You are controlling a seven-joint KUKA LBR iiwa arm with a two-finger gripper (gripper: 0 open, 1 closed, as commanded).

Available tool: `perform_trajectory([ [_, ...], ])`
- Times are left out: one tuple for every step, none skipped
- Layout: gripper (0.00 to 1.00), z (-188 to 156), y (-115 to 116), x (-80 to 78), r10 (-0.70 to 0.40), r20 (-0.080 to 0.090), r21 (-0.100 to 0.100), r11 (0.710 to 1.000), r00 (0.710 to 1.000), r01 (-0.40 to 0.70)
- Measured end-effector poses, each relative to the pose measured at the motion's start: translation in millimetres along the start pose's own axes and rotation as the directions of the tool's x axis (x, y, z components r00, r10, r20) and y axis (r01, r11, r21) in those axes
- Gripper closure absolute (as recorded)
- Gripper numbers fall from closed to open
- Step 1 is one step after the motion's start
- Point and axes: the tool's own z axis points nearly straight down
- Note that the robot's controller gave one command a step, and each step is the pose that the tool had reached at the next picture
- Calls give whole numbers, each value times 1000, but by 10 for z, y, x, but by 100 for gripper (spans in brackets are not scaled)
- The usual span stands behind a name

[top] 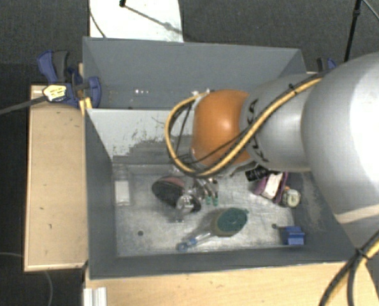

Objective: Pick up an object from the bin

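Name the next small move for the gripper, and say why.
Probably a slight shift toward the view's left. The gripper is low in the middle of the bin, at the right edge of the dark rounded object with a reddish top rather than centred on it. The green-faced round tool lies apart, nearer the front wall, so it should not interfere.
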Motion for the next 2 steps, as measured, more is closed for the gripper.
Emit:
perform_trajectory([
  [100,-8,-38,-40,8,19,3,1000,1000,-8],
  [100,-1297,-90,13,21,15,4,1000,1000,-21],
])
